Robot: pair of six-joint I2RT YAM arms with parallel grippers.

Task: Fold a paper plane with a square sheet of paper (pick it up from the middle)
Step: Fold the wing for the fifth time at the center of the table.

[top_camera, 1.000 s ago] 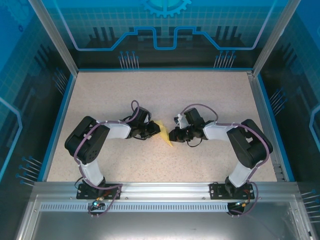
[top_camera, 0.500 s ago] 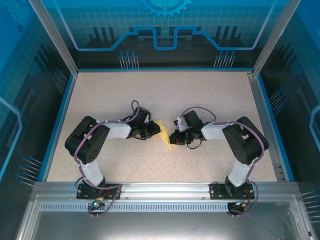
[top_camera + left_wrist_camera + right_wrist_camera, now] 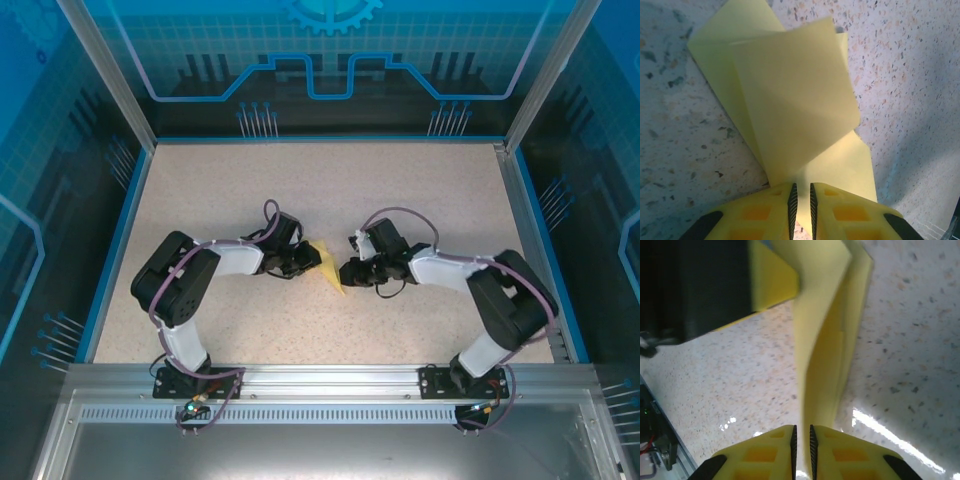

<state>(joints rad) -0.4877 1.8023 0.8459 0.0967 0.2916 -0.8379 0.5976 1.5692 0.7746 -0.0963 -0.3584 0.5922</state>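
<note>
The square sheet of paper [image 3: 328,267] is pale yellow and folded into a narrow, pointed paper plane shape, standing on edge at mid-table between both grippers. My left gripper [image 3: 306,262] is shut on its left side. In the left wrist view the layered folds [image 3: 795,95] fan out from between the nearly closed gripper [image 3: 801,186]. My right gripper [image 3: 346,272] meets the paper from the right. Seen from the right wrist, the paper's creased edge [image 3: 827,340] runs down into the narrow gap of that gripper [image 3: 801,427], which is shut on it. The left gripper's yellow finger [image 3: 772,277] shows beyond.
The speckled beige tabletop [image 3: 320,190] has blue rims on the left [image 3: 118,240] and right [image 3: 530,240] and an aluminium rail [image 3: 320,385] along the near edge. Both arms bend inward toward the middle.
The right arm's elbow has swung out to the right, while its gripper stays at the paper. The left arm and the paper have hardly moved.
</note>
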